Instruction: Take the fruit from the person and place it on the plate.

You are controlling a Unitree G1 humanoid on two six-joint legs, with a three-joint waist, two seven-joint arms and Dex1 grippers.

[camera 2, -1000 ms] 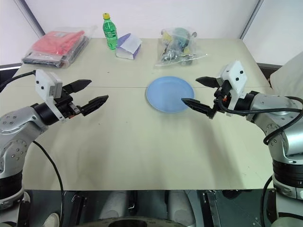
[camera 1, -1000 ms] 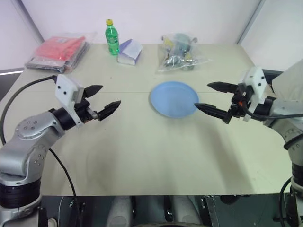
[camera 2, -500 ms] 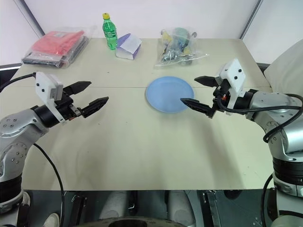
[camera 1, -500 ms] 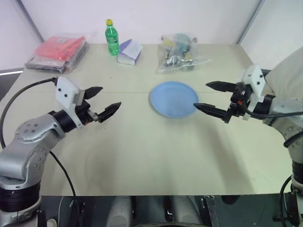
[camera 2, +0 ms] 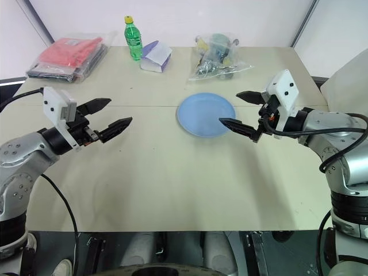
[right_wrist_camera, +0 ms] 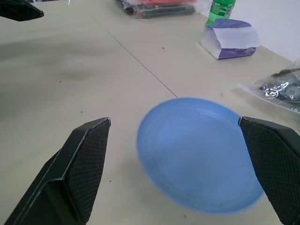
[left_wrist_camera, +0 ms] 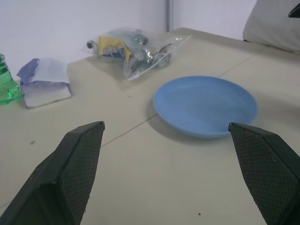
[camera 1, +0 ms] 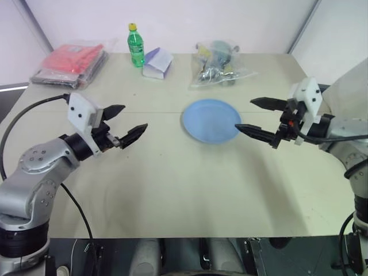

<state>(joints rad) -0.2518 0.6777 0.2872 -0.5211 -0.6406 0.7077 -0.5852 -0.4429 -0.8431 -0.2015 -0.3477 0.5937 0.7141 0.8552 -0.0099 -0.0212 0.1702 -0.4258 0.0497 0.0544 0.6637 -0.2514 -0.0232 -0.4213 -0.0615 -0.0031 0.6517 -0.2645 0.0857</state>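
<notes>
We wait above a beige worktop [camera 1: 172,190] with both arms raised and nothing yet in our grasp. Our left gripper [camera 1: 125,122] hovers well to the left of the light-blue plate [camera 1: 210,120], its two black fingers spread wide and empty. Our right gripper [camera 1: 256,118] hangs just to the right of the plate, fingers equally released, the lower one reaching over the plate's right rim. Compared with a second ago, almost nothing has changed: both arms hold the same pose and the plate lies bare in the same spot. At the right edge, beyond the plate, a pale shape has shifted slightly; it may be a person's sleeve, though we cannot tell. No fruit has been offered, so the handover has not begun. Behind the plate sit a green bottle [camera 1: 135,45], a clear bag [camera 1: 219,65] and a red packet [camera 1: 71,63].
</notes>
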